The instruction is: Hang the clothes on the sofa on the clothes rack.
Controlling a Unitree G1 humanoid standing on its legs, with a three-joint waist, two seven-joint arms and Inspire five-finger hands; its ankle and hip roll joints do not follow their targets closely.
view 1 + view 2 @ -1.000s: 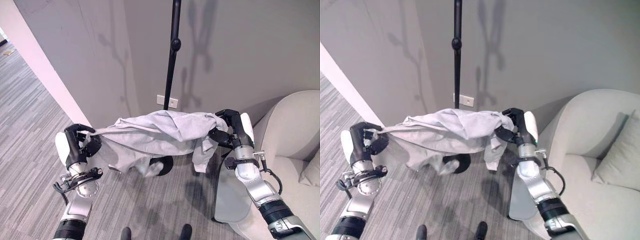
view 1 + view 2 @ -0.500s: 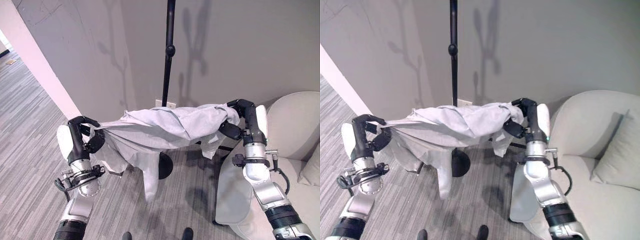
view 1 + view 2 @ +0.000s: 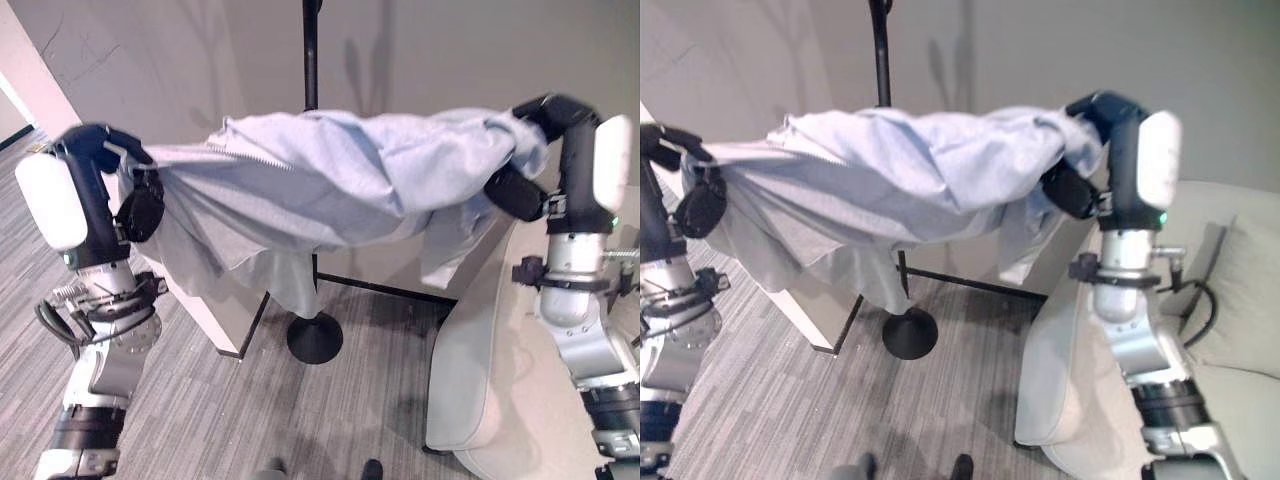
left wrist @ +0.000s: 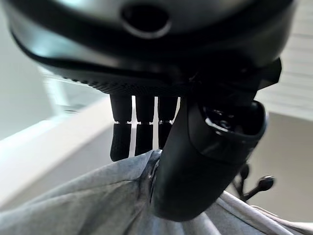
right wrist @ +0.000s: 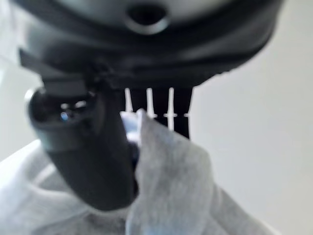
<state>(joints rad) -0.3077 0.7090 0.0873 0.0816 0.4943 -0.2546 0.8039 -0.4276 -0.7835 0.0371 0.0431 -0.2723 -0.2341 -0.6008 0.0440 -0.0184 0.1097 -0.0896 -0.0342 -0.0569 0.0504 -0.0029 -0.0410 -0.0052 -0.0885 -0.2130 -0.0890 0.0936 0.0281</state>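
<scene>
A pale grey garment (image 3: 330, 185) hangs stretched between my two hands, high in front of the black clothes rack pole (image 3: 309, 55). My left hand (image 3: 125, 190) is shut on its left end, thumb (image 4: 195, 161) and fingers pinching the cloth (image 4: 98, 205). My right hand (image 3: 545, 150) is shut on its right end, where a fold of cloth (image 5: 171, 181) sits between thumb and fingers. Loose parts of the garment droop in the middle (image 3: 875, 275) and at the right (image 3: 1025, 235). The rack's round base (image 3: 314, 337) stands on the floor under the garment.
A light grey sofa (image 3: 1210, 400) with a cushion (image 3: 1255, 290) stands at the right, its arm (image 3: 470, 380) close to the rack base. A white wall corner (image 3: 225, 300) juts out at the left, behind the garment. Grey striped carpet (image 3: 220, 420) covers the floor.
Both hands have risen with the garment, which now spans the upper half of the view instead of the middle. The camera has tilted, so the rack base and sofa sit differently.
</scene>
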